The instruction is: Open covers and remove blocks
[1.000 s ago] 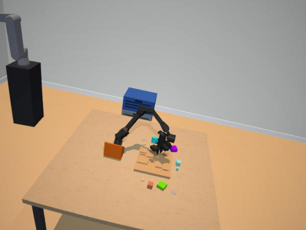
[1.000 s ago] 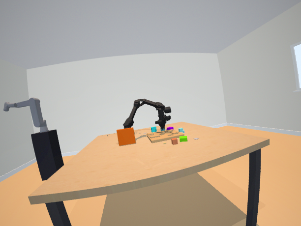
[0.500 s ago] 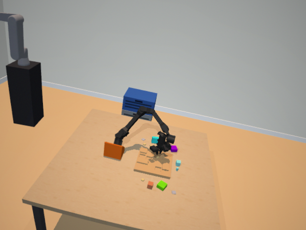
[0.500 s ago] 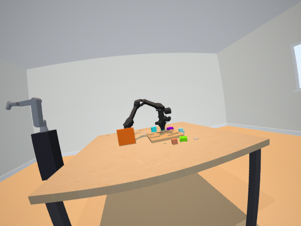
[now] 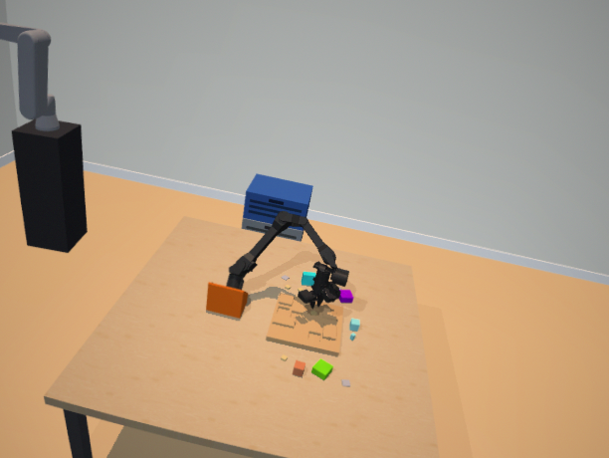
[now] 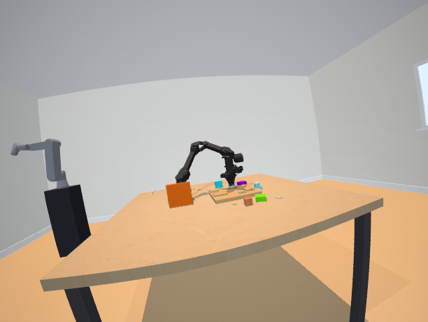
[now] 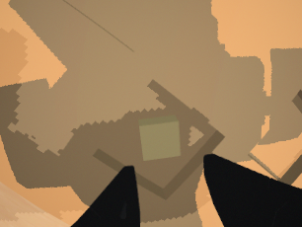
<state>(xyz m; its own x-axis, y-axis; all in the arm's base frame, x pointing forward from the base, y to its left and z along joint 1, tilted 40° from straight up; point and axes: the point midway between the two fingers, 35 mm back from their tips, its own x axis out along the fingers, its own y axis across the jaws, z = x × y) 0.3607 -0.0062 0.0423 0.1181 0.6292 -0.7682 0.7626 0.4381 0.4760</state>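
The wooden puzzle board (image 5: 304, 344) (image 6: 238, 198) lies flat on the table. Its covers are board-coloured, and how far each stands open is hard to tell; one raised piece (image 5: 329, 332) is near its front right corner. A small pale yellow-green block (image 7: 159, 140) sits in an uncovered well in the wrist view. My gripper (image 5: 316, 305) (image 6: 231, 185) (image 7: 170, 170) points down just above the back part of the board, partly open with nothing between its fingers. The block is just beyond the fingertips in the wrist view. The arm's shadow darkens this well.
On the table around the board lie a cyan block (image 5: 307, 278) (image 6: 218, 184), a purple block (image 5: 346, 296), a light blue block (image 5: 354, 325), a green block (image 5: 322, 369) (image 6: 261, 198), a red-orange block (image 5: 299, 368) and several small chips. An orange panel (image 5: 226, 300) (image 6: 179, 194) stands at the arm's base.
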